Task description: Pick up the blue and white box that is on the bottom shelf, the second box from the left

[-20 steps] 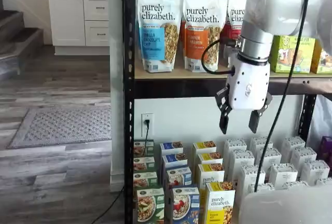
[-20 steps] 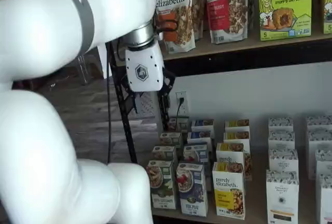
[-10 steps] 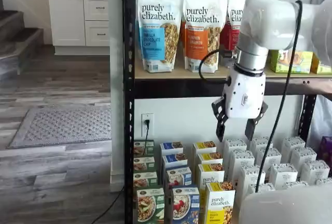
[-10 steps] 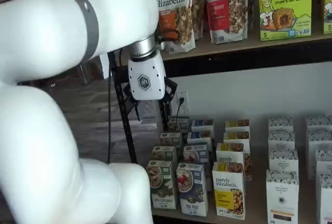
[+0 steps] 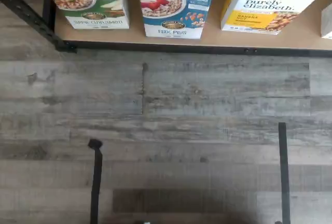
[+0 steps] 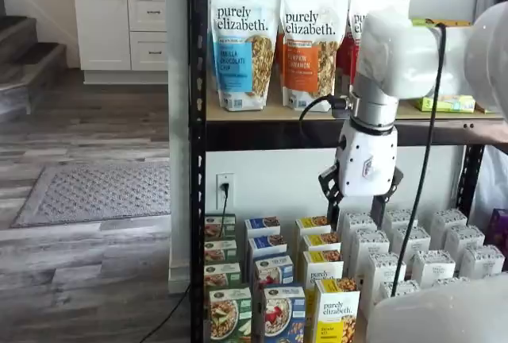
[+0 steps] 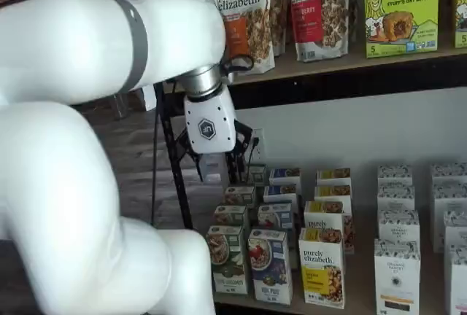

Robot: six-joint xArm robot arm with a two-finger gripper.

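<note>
The blue and white box (image 6: 283,314) stands in the front row of the bottom shelf (image 7: 359,275), between a green-and-white carton (image 6: 229,315) and a yellow-and-white carton (image 6: 336,311). It also shows in a shelf view as box (image 7: 269,265), and in the wrist view as box (image 5: 175,5) near the shelf's front edge. My gripper (image 6: 357,202) hangs above the rows of cartons, higher than the box and to its right. It is open, with a plain gap between its black fingers (image 5: 95,182) and nothing in them. In a shelf view the gripper (image 7: 217,169) hovers over the back-left cartons.
Tall granola bags (image 6: 244,41) and a Bobo's carton (image 7: 400,9) fill the wooden level above. White cartons (image 6: 413,252) stand in rows on the right. The black rack post (image 6: 196,152) borders the left side. Grey plank floor (image 5: 166,130) lies in front.
The gripper has come down and drifted left toward the cartons on the bottom shelf. Its fingers have stayed open and no box has moved.
</note>
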